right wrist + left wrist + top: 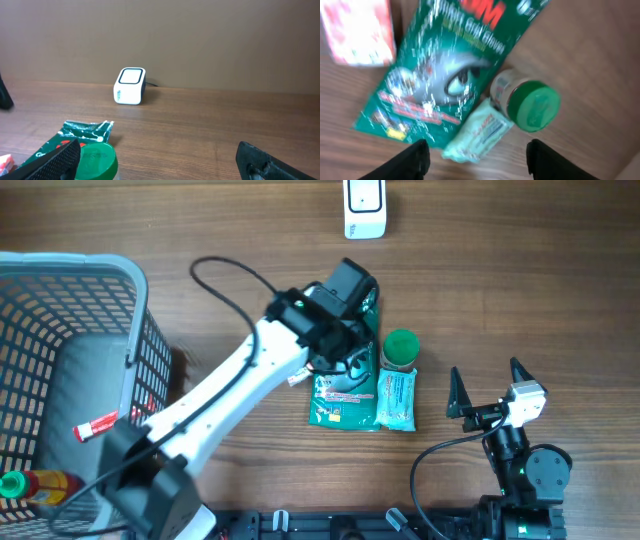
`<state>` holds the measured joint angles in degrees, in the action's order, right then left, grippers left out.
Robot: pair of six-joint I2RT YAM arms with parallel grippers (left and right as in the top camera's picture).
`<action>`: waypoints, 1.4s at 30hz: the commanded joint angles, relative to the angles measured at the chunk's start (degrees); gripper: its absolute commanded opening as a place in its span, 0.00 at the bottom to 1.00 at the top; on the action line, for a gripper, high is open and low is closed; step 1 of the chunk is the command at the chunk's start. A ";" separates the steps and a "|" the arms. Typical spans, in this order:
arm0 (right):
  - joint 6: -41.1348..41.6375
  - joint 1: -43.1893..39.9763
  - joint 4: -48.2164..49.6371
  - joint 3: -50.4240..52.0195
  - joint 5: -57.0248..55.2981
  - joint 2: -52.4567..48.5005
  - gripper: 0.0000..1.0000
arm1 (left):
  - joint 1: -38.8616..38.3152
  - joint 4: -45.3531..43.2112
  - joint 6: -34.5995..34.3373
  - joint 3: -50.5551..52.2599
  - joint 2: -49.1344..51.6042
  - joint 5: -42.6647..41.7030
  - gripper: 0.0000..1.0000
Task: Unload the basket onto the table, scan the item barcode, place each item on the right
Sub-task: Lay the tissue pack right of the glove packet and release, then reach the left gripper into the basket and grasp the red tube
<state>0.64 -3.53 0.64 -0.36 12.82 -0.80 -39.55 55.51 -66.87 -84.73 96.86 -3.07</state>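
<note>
The green packet (340, 408) lies flat on the surface beside the wipes pack (397, 398) and jar (401, 348), well apart from the scanner (365, 207). The left hand (479, 157) above it is spread wide and empty; closing could catch the neighbours or slip off the flat film

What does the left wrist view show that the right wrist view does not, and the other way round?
Only the left wrist view shows the pale wipes pack. Only the right wrist view shows the white scanner, standing farther back. Both views show the green-lidded jar and the green packet.
</note>
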 commanded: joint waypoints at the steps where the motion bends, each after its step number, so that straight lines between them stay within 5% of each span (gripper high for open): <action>1: 0.85 0.20 0.20 0.07 -0.76 0.26 1.00 | 1.90 0.02 11.56 -0.70 -8.92 11.50 0.79; 5: 0.87 0.20 0.20 0.07 -0.76 0.26 1.00 | 3.30 -0.55 12.96 -0.70 -19.41 24.11 1.00; 13: 0.85 0.20 0.20 0.07 -0.76 0.26 1.00 | 12.20 -4.24 18.73 -0.70 -33.09 34.69 1.00; 21: 0.87 0.20 0.20 0.04 -0.76 0.26 1.00 | 33.33 0.22 18.40 -0.70 -41.31 34.67 1.00; 27: 0.87 0.20 0.20 0.04 -0.76 0.26 1.00 | 52.28 16.52 3.50 -0.68 -36.57 33.33 1.00; 32: 0.85 0.20 0.20 0.07 -0.79 0.26 1.00 | 65.26 21.75 -0.09 -0.68 -27.82 21.16 1.00; 42: 0.87 0.20 0.20 0.07 -0.79 0.26 1.00 | 72.72 23.26 -6.05 4.39 -12.07 15.67 1.00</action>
<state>0.64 -3.53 0.64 -0.36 12.82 -0.80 32.12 80.47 -69.60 -83.88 81.41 15.51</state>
